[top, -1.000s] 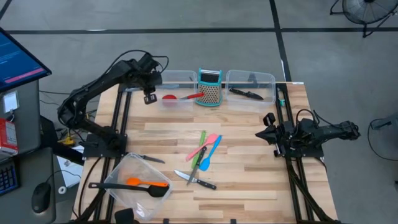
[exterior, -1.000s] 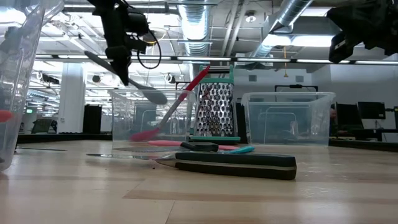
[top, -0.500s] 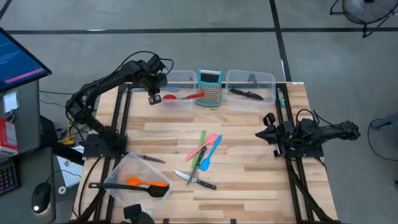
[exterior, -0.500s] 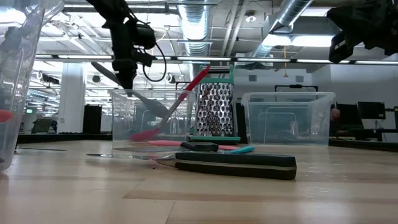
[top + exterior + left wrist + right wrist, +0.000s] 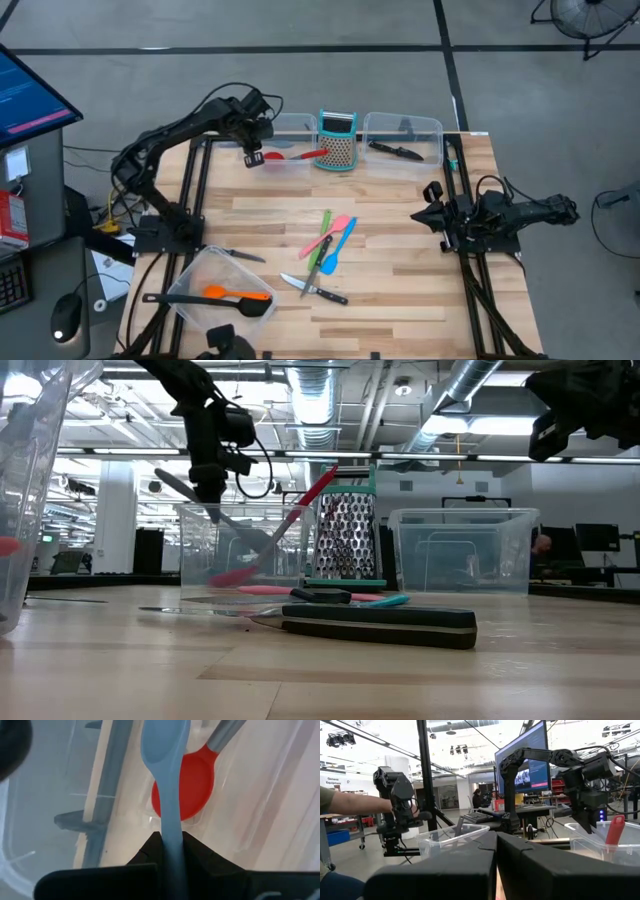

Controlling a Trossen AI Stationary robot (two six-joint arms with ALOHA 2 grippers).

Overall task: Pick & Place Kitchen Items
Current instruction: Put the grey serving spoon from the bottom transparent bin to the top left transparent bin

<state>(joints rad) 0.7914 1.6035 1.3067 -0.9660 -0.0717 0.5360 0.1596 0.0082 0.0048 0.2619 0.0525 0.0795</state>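
Grey-blue spoon (image 5: 167,780) clamped in left hand (image 5: 250,152) over tub (image 5: 292,165) rim, right hand (image 5: 432,205) closed, table edge

Sign (image 5: 333,780) on far wall: "General Equipment", partly legible. Nothing else readable.

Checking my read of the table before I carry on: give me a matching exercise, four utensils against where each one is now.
Things:
1. grey-blue spoon
2. red spoon
3. orange spatula
4. green spatula

Places:
A. in the angled tub at the near left
B. on the bare table, mid-table
C. held by the left gripper over the far tub
D. lying in the far tub beside the grater

Pairs: 1-C, 2-D, 3-A, 4-B
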